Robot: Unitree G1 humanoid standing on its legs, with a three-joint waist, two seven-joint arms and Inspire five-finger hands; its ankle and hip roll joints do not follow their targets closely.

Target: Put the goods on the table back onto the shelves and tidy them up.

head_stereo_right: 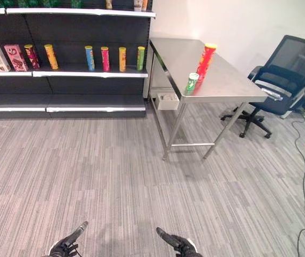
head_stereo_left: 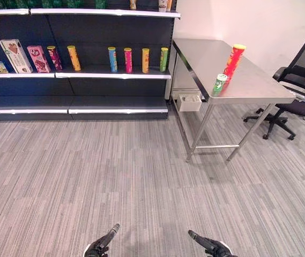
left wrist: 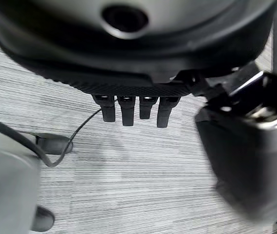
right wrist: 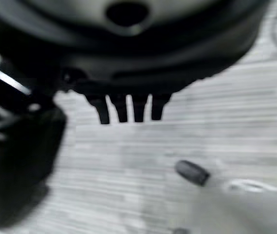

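Left eye view: a tall red can [head_stereo_left: 233,60] and a short green can [head_stereo_left: 219,84] are noted standing on the worktop [head_stereo_left: 206,56] at 2 o'clock; shelves [head_stereo_left: 114,75] at 11. Left hand [head_stereo_left: 99,246] and right hand [head_stereo_left: 212,247] are held at 6 o'clock, fingers straight, empty.

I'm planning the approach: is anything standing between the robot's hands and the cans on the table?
Nothing visible does. Only carpet lies between the left hand, the right hand and the steel table with the tall red tube and green can. The office chair sits off to the table's right.
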